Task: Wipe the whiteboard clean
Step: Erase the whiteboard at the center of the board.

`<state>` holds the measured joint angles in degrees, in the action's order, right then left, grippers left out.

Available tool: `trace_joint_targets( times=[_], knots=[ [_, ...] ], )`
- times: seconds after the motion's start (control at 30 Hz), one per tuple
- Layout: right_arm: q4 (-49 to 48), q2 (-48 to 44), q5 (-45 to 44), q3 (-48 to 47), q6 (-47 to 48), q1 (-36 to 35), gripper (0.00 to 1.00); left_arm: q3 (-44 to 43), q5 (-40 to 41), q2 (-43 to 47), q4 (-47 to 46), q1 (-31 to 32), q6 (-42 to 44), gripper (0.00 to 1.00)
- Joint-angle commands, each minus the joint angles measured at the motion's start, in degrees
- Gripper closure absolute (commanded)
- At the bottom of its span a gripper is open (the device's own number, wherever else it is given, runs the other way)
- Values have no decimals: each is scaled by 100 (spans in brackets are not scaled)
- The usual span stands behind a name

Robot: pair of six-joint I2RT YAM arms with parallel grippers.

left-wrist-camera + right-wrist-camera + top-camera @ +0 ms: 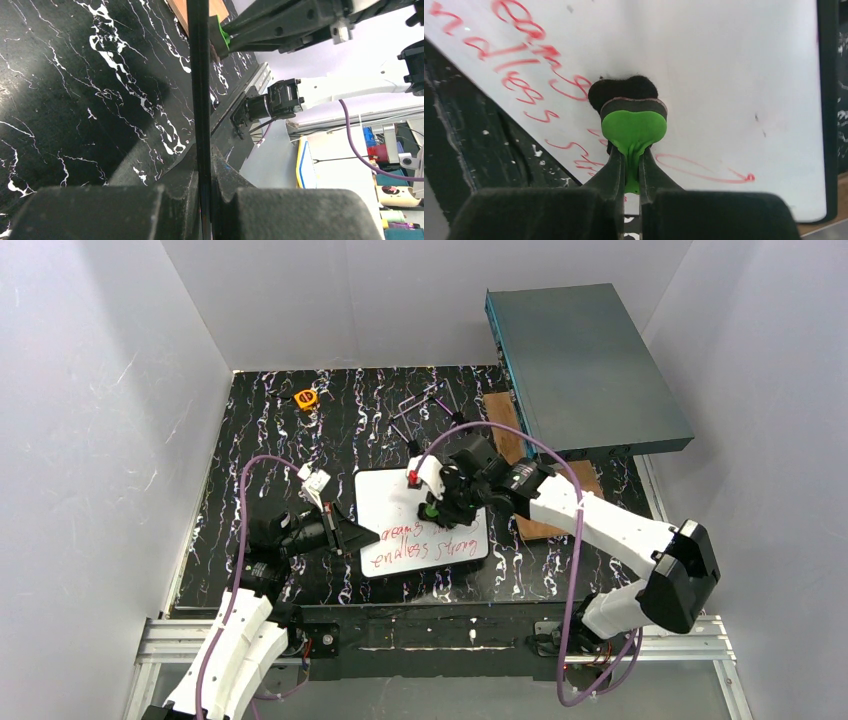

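Right gripper [633, 156] clenches the green eraser [634, 125], which I hold against the whiteboard [724, 75]. Left gripper [204, 172], arm low over the desk [75, 100], pinches its edge.

Black tabletop [270, 440], veined white like marble. Far right: flat grey-teal metal box [585, 365], covering part of a brown wooden board [506, 430]. Far left: small orange object [306, 398], standing alone. Far middle: thin dark rods [420, 405], lying loose. White walls [100, 390] on three sides.
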<state>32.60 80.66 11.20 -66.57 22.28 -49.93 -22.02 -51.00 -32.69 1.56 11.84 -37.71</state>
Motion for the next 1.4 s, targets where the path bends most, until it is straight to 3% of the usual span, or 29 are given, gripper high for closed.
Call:
trace_joint_targets(
  times=[0.0,0.1,0.2,0.33,0.43,0.53,0.63,0.73,0.93,1.1,1.27,1.37],
  knots=[
    [-39,153,35,-904,-125,-20,99,-142,-361,167,-586,29,3,100],
    [-36,306,-205,-1190,-211,485,99,-149,-349,150,-559,29,15,100],
    [-253,5,-296,-653,13,786,99,-153,-359,148,-552,29,17,100],
    [-461,-546,157,322,301,700,99,-162,-373,128,-560,29,15,100],
    [-363,-632,673,514,351,386,99,-162,-367,128,-569,28,11,100],
    [-202,-320,848,-139,130,248,99,-157,-349,131,-569,29,17,100],
    [-149,90,336,-940,-146,315,99,-152,-311,141,-538,34,26,100],
    [-174,277,-2,-1169,-200,674,99,-162,-302,151,-509,38,36,100],
    [-530,-294,-336,-11,305,907,99,-171,-325,149,-508,38,45,100],
    [-571,-696,168,704,384,254,99,-164,-339,149,-542,37,38,100],
    [-376,-64,269,-510,148,-27,99,-155,-333,140,-543,38,27,100],
    [-349,305,-335,-1150,24,147,99,-145,-319,135,-519,38,35,100]
  ],
)
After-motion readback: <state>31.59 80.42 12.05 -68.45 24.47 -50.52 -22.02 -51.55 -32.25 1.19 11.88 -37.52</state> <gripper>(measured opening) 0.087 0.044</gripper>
